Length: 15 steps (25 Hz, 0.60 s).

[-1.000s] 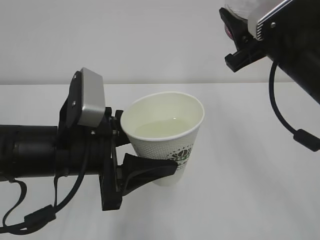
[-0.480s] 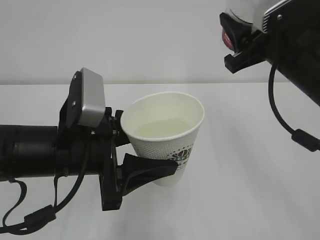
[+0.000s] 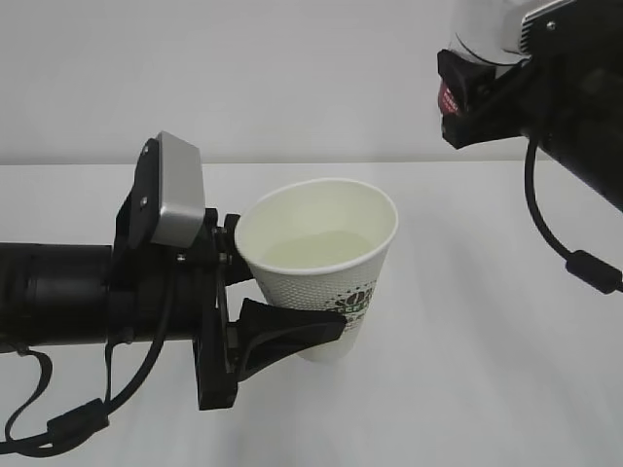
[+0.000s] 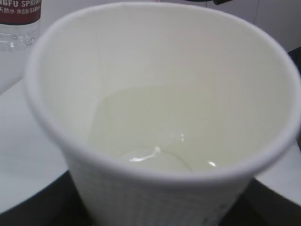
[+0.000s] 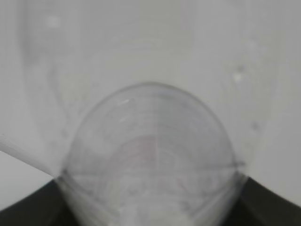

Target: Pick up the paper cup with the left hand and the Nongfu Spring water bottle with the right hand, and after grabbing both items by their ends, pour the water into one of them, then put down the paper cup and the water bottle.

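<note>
The paper cup [image 3: 321, 272], white with a green logo, stays upright off the table with my left gripper [image 3: 292, 280] shut on its lower wall. Water [image 3: 316, 250] lies in its bottom and shows pale in the left wrist view [image 4: 155, 141], inside the cup's rim [image 4: 47, 108]. High at the right my right gripper [image 3: 458, 97] is shut on the Nongfu Spring water bottle [image 3: 482, 24]; only a clear part and a bit of red label show there. The bottle's red label [image 4: 19, 14] appears beyond the cup. Its clear body [image 5: 150, 160] fills the right wrist view, blurred.
The white table [image 3: 487, 370] stretches below and right of the cup, against a plain white wall. The left arm [image 3: 58, 292] lies level across the left side with cables hanging under it. A black cable [image 3: 584, 268] loops down from the right arm.
The right gripper has turned with the bottle, its silver plate now showing less at the top of the frame. The cup and the left gripper have not moved.
</note>
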{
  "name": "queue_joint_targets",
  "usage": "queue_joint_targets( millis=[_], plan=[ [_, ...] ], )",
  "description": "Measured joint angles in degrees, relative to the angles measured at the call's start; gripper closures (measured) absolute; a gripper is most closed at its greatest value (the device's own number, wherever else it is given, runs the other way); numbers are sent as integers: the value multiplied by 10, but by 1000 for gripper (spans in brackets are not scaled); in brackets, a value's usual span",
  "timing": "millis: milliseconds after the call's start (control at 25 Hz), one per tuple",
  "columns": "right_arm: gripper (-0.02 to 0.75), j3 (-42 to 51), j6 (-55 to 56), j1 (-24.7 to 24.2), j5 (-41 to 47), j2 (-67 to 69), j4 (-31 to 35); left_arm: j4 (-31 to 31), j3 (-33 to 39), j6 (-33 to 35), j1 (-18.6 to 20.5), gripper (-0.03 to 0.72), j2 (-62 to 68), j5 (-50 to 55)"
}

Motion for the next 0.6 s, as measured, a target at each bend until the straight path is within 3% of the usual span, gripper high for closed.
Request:
queue_joint_targets(
  millis=[600],
  plan=[
    [269,0,3,0,43,0,75,0,0,0,0,199,0,0]
  ],
)
